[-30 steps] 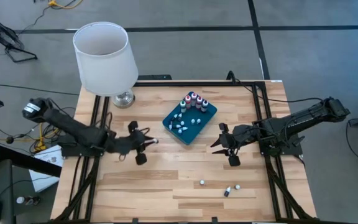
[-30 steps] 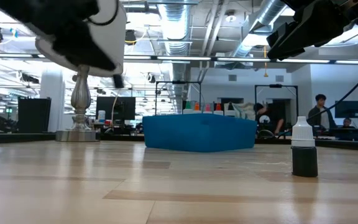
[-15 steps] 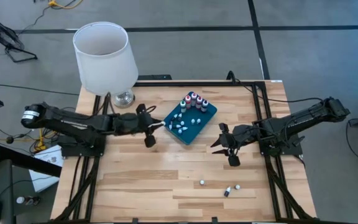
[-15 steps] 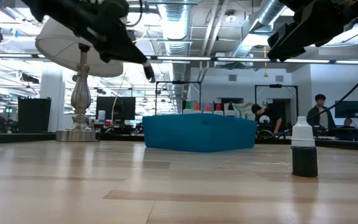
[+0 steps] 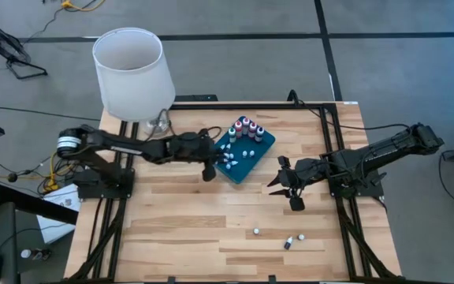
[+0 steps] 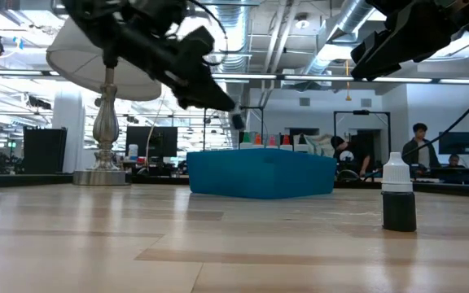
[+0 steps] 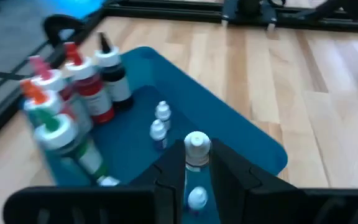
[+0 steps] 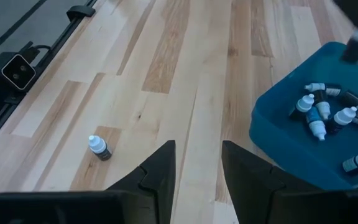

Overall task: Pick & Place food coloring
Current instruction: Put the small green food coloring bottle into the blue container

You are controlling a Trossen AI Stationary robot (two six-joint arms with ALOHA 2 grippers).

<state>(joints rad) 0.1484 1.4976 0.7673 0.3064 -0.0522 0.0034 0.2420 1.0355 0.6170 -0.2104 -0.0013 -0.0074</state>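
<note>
Seemingly unlabelled, a food coloring bottle point(image 7: 197, 149) sits clamped in the left end effector point(image 7: 197, 177).

worktop point(image 5: 211, 213): pale wood, plank stripes
tray point(image 5: 265, 151): teal blue
bottles point(image 7: 89, 102): whitish or dark, with red, green, orange and white tops
loose bottle point(image 6: 398, 194): black body, white cap
lampshade point(image 5: 131, 75): white
lamp base point(image 6: 104, 167): silver
left pincer point(image 7: 196, 180): black
right pincer point(image 8: 194, 163): black
floor point(image 5: 235, 63): grey, dark lines
</note>
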